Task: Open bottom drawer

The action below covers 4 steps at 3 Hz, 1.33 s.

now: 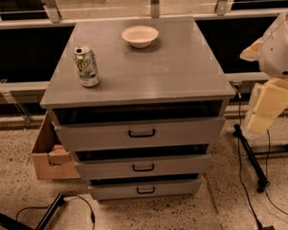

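Note:
The grey cabinet [147, 74] stands in the middle with three drawers. The bottom drawer [113, 190] is the lowest and shallowest, with a small black bar handle [145, 190]. Its front sits close under the middle drawer [108, 169], with only a thin dark gap above it. My gripper [267, 108], cream-coloured on a white arm [276, 46], hangs at the right of the cabinet. It is level with the top drawer [97, 136], well above and to the right of the bottom drawer's handle, and touches nothing.
A green-and-white soda can [87, 67] and a white bowl [140, 36] stand on the cabinet top. A cardboard box [48, 155] sits on the floor at the cabinet's left. A black stand and cables [252, 155] lie on the floor at the right, and a black cable [66, 205] at the front left.

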Tool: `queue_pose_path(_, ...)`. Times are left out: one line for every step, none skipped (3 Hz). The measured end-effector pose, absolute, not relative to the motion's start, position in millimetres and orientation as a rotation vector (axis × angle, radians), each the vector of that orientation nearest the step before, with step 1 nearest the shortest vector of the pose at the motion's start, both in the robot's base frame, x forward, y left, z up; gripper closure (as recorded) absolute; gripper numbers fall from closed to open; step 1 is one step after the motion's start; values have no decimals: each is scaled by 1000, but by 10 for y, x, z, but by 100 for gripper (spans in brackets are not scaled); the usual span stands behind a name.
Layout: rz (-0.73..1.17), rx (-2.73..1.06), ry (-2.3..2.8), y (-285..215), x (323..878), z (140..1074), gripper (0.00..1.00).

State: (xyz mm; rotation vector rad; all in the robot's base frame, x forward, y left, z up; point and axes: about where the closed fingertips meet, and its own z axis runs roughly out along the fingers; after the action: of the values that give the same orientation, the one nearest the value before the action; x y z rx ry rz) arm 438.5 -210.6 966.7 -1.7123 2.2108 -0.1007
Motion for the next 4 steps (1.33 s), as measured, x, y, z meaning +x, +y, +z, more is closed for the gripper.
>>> queue_pose_path(-75, -1699, 2174, -1733, 4369, 9042, 0)
queue_pose_path(-46, -1707, 2166, -1480, 4311, 8413, 0)
queue_pose_path(14, -1707, 2192, -1205, 4188, 7585, 0)
queue_pose_path(18, -1739, 2213, -899, 4076, 6496, 0)
